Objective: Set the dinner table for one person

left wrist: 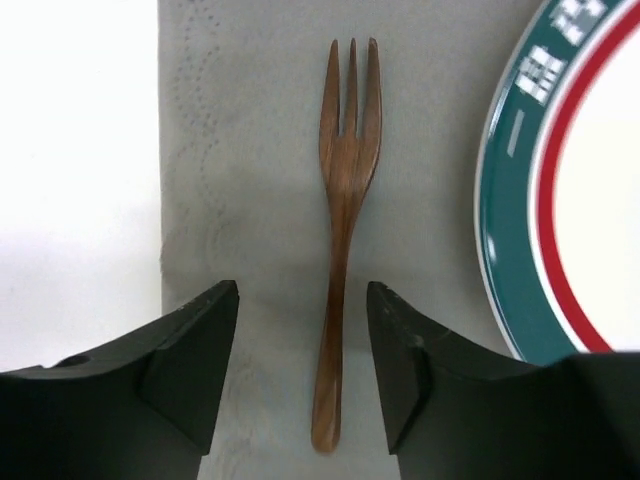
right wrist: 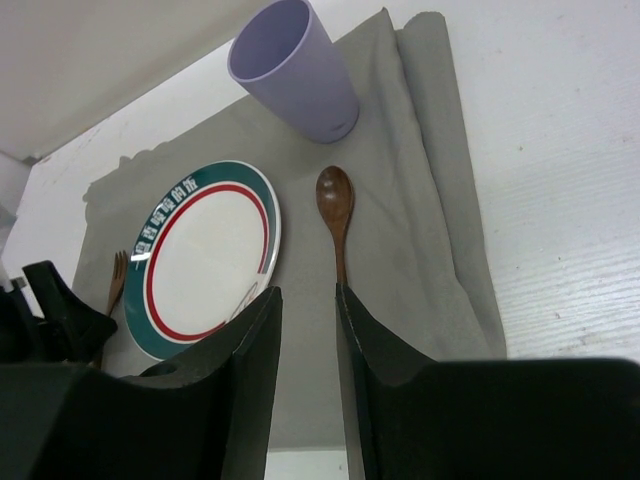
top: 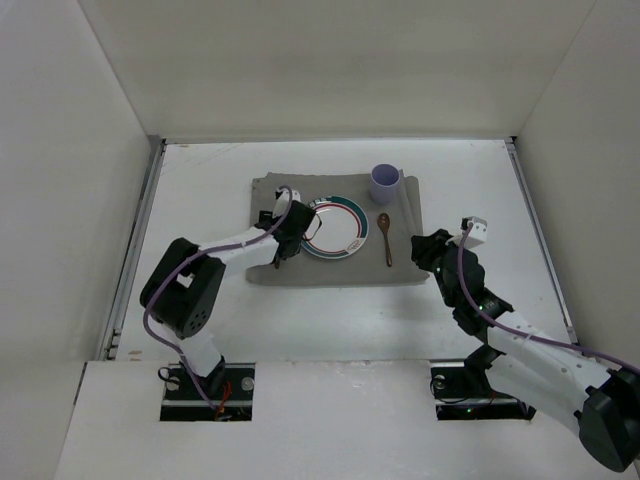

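The left claw [left wrist: 301, 335] stands parted astride the wooden fork's [left wrist: 341, 200] handle without touching it; the right claw [right wrist: 306, 296] hangs narrowly parted and empty. Beneath both spreads the desk [top: 200, 200], a broad matte white top with thin metal side rails. It carries a grey mat [top: 400, 266] holding a plate [top: 338, 228], a spoon [top: 385, 236] and, farthest, a lilac cup [top: 386, 183].

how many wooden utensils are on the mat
2: a fork left of the plate, inside the open left tool, and a spoon right of the plate, by the cup. None seem hidden.
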Robot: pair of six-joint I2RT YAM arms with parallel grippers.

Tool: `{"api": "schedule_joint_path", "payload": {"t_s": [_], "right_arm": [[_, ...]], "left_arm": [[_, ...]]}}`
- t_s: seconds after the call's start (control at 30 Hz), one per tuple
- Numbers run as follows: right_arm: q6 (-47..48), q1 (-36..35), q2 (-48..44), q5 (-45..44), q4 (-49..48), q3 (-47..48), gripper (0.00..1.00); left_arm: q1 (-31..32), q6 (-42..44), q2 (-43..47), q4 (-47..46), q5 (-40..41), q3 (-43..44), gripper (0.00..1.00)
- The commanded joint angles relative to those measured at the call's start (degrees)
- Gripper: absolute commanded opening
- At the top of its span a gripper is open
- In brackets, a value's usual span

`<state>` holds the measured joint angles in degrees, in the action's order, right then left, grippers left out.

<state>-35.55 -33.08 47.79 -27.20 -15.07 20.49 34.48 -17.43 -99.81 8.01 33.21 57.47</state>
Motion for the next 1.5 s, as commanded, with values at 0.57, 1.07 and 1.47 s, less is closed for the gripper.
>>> {"api": "schedule_joint_path", "payload": {"t_s": [0.57,1.07,1.47], "right_arm": [[0.6,-0.5,-1.6,-2.8,-4.1,0.8,0.68],[-1.6,0.0,2.2,-5.5,-4.3,0.7,0.1],[-6.9,7.5,-5.9,-5.8,-3.6,-4.5,0.59]], "left_arm": [[0.5,-11.3,34.0,-4.8,2.6,-14.9,1.0],[-10.4,-27.3,48.7,6.2,1.6,-27.5,1.0],[-15.4,-33.9,50.8,13.1,3.4,-28.3,1.0]]}}
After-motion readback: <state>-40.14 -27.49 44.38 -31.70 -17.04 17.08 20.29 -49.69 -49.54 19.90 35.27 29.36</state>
